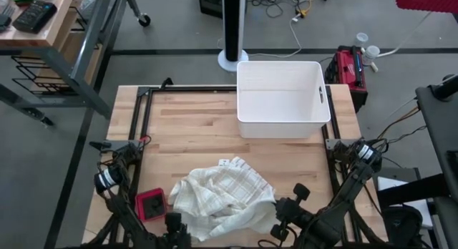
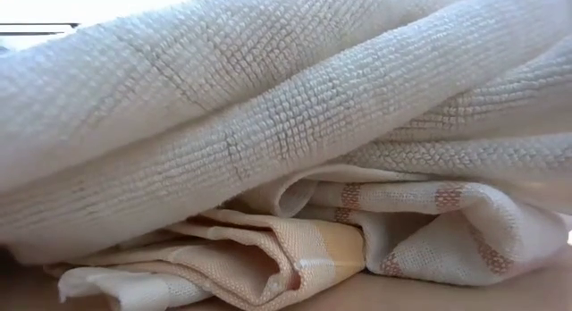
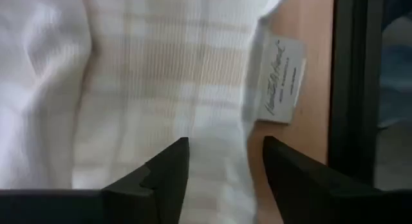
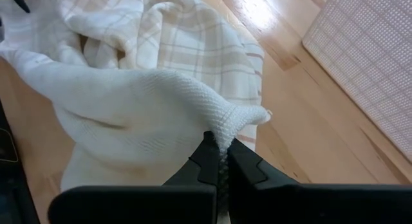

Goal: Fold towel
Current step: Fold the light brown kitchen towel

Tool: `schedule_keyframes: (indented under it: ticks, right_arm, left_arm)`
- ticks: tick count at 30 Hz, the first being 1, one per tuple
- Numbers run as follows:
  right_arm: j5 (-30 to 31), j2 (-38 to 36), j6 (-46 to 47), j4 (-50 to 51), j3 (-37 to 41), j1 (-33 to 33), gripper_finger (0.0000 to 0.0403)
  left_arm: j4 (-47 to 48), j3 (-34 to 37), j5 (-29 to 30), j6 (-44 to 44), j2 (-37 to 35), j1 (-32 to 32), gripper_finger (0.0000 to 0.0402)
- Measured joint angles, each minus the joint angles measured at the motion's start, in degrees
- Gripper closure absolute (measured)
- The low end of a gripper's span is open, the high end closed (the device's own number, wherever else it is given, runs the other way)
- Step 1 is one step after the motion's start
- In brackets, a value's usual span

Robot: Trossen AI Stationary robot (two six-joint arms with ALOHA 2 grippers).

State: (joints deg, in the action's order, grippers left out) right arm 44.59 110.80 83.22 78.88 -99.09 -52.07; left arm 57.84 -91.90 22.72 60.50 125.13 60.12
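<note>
The cream waffle-weave cotton towel with faint tan checks (image 1: 225, 197) is bunched in a soft heap at the near edge of the pale wooden desk (image 1: 193, 131). A pinched corner is clenched by the right gripper (image 4: 222, 161); the left gripper (image 3: 225, 161) is parted just above the labelled hem, nearer that free edge.

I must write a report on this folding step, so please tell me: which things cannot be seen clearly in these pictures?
- Low view: the towel fills the picture, hiding both grippers and the room.
- High view: the left gripper lies at the bottom edge, so its fingers are hard to see.
- Left wrist view: the label has print too blurred to read.
- Right wrist view: the right gripper covers the pinched towel edge.
</note>
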Motion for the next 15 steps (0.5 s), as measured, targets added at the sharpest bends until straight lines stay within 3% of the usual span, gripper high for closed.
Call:
schedule_keyframes:
  ticks: [4, 8, 12, 15]
  right_arm:
    - [0.0, -0.01, -0.31, -0.14, 0.0, 0.0, 0.0403]
    - [0.01, 0.0, -0.69, -0.18, 0.01, 0.0, 0.0403]
    - [0.01, -0.06, -1.64, -0.02, -0.01, -0.37, 0.0403]
    - [-0.01, -0.54, -1.75, 1.32, -1.81, -1.45, 0.0403]
  left_arm:
    - [-1.58, 0.73, -2.35, 1.99, -0.71, -0.51, 0.026]
    - [-0.98, 0.66, -2.28, 1.46, -0.69, -0.4, 0.0376]
    - [0.76, 0.23, -2.18, 1.44, -1.36, -0.49, 0.0397]
    - [7.88, -5.05, -3.16, 3.8, -2.94, 0.48, 0.04]
